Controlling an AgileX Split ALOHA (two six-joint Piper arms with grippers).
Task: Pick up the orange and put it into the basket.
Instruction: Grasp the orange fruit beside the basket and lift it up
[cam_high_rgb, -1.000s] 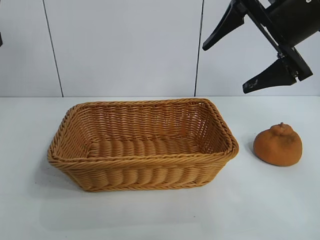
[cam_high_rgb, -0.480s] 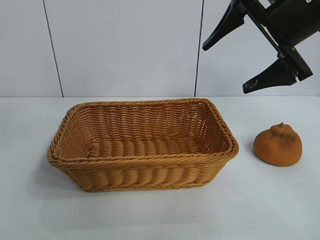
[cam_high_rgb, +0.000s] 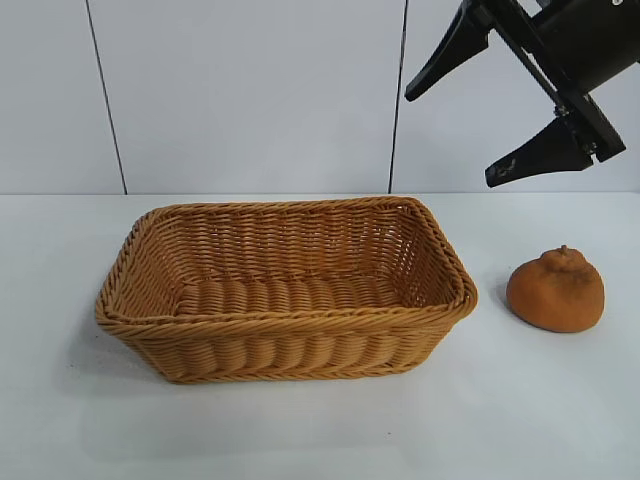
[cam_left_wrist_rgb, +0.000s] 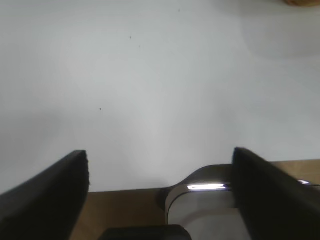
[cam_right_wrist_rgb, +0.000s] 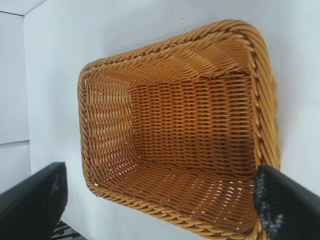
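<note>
Wicker, tan-orange and empty, the basket (cam_high_rgb: 285, 290) sits at the centre of the white surface (cam_high_rgb: 320, 430) in the exterior view. To its right, just beside its rim but apart from it, the orange (cam_high_rgb: 556, 290) rests on the surface, knobby neck up. At upper right the right pincer (cam_high_rgb: 455, 135) hangs with jaws spread wide, holding nothing. The left pincer (cam_left_wrist_rgb: 160, 170), seen only from its wrist, stands open over bare surface, probably near an edge.

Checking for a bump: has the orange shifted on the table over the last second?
No. The orange sits in the same spot, apart from the basket rim at its right end, as before.
</note>
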